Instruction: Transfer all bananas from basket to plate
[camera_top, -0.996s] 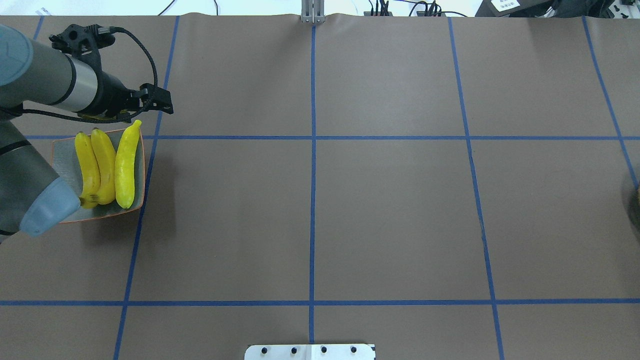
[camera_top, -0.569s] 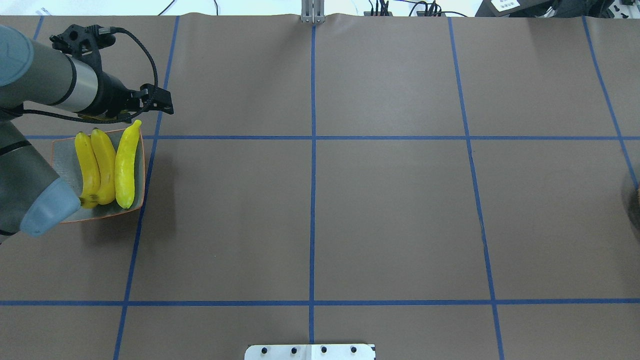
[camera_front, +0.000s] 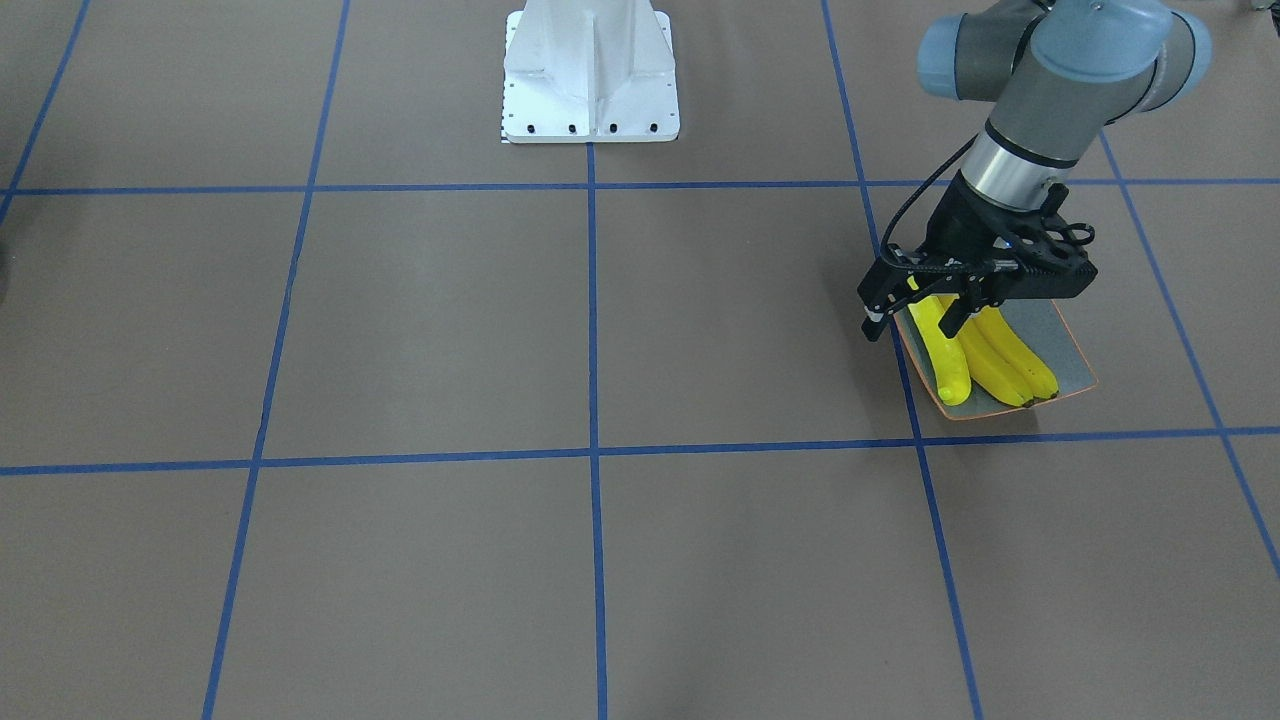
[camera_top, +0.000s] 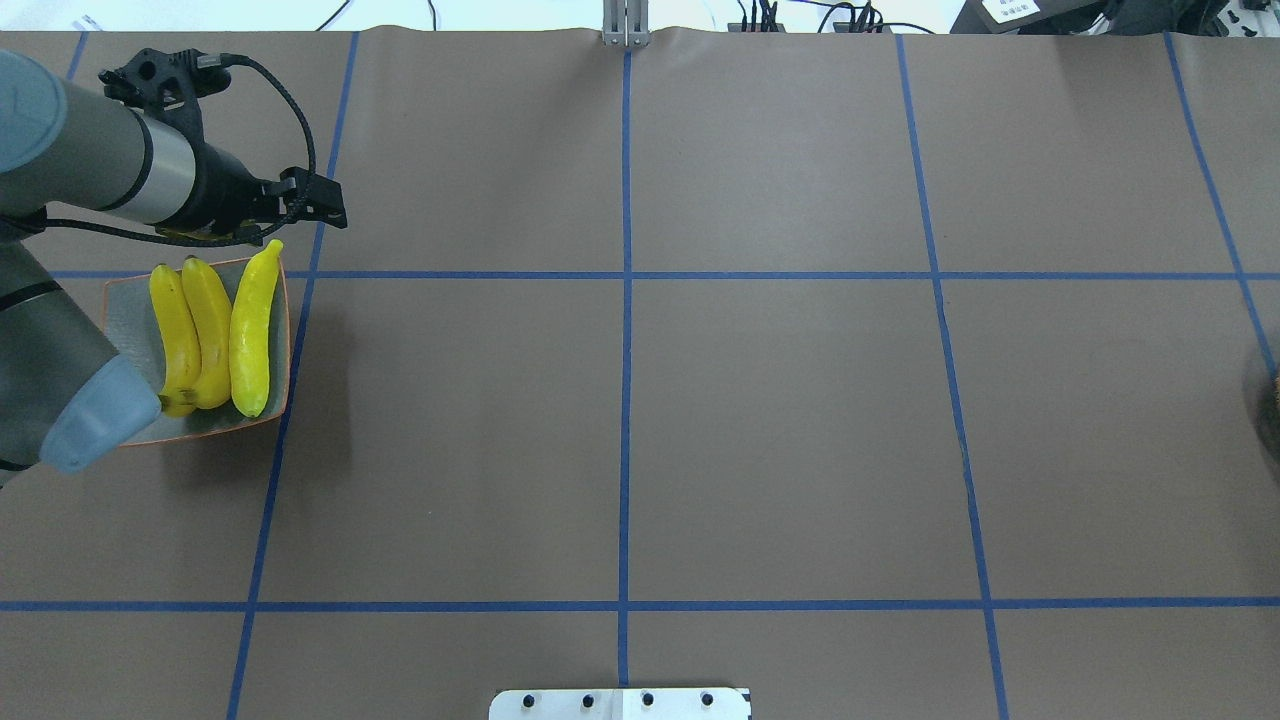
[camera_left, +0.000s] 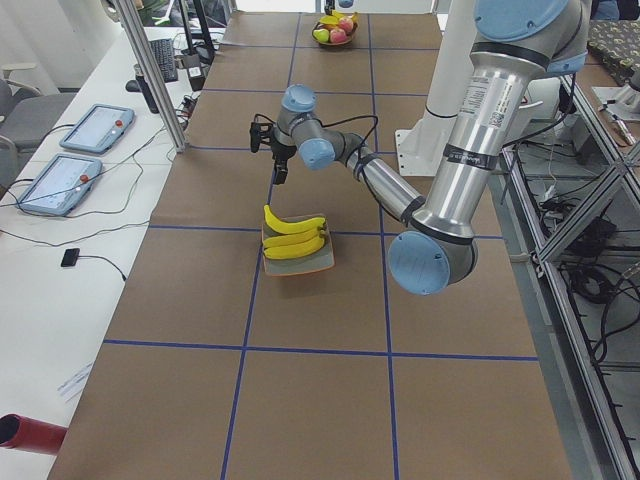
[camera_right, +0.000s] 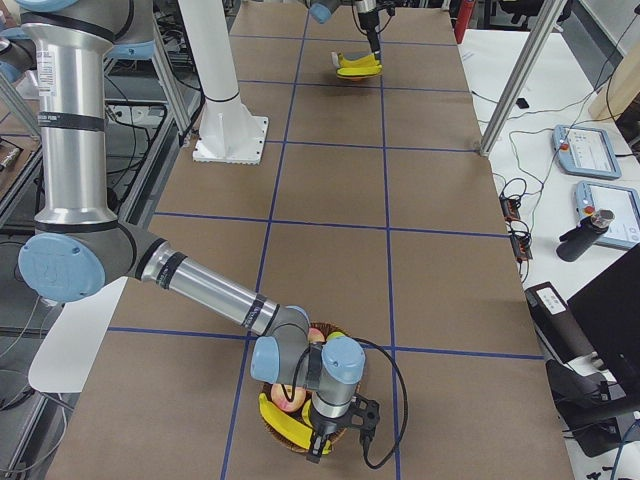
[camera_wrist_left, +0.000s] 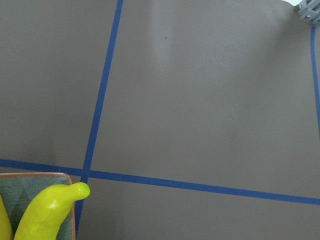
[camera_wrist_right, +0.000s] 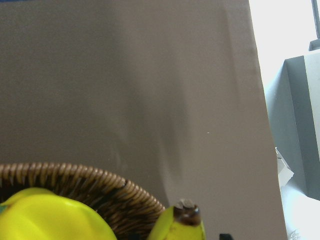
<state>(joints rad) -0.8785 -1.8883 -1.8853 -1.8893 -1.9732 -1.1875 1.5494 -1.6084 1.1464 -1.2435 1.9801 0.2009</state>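
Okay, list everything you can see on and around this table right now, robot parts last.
bananas: three, two deep yellow and one paler, side by side on the plate
plate: one, grey-blue with orange rim, robot's left end of the table
basket: one, brown wicker, robot's right end
basket banana: one seen, yellow, in the basket
other fruit: count unclear, red and yellow-green, in the basket
table: one, brown with blue tape grid
left gripper: black, jaws open, empty, over the plate
right gripper: black, over the basket, jaws part open
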